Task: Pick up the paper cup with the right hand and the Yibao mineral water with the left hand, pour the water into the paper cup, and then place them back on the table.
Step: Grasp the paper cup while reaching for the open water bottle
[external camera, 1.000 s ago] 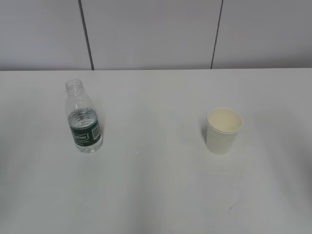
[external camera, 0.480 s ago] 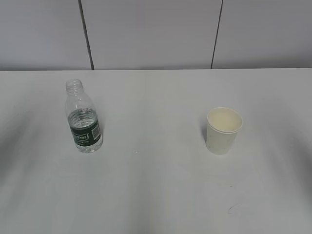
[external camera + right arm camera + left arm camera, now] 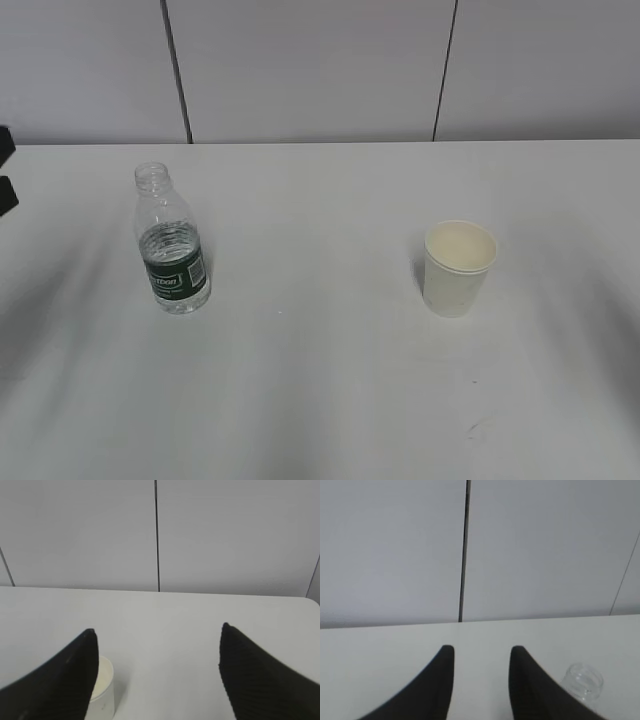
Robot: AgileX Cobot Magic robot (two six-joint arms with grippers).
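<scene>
The Yibao mineral water [image 3: 172, 245], a clear capless bottle with a dark green label, stands upright on the white table [image 3: 320, 400] at the left. The cream paper cup [image 3: 458, 266] stands upright at the right. My left gripper [image 3: 4, 170] just shows at the exterior view's left edge, left of the bottle. In the left wrist view it [image 3: 482, 652] is open and empty, with the bottle's neck [image 3: 582, 682] beyond its right finger. My right gripper [image 3: 157, 630] is open and empty; the cup [image 3: 102, 690] sits behind its left finger. The right arm is outside the exterior view.
A grey panelled wall [image 3: 320, 70] with dark vertical seams runs behind the table's far edge. Bare white tabletop lies between the bottle and the cup and in front of both.
The left gripper's black fingertips have come into the exterior view at the left edge. Soft shadows on both sides of the table have grown. Bottle and cup have not moved.
</scene>
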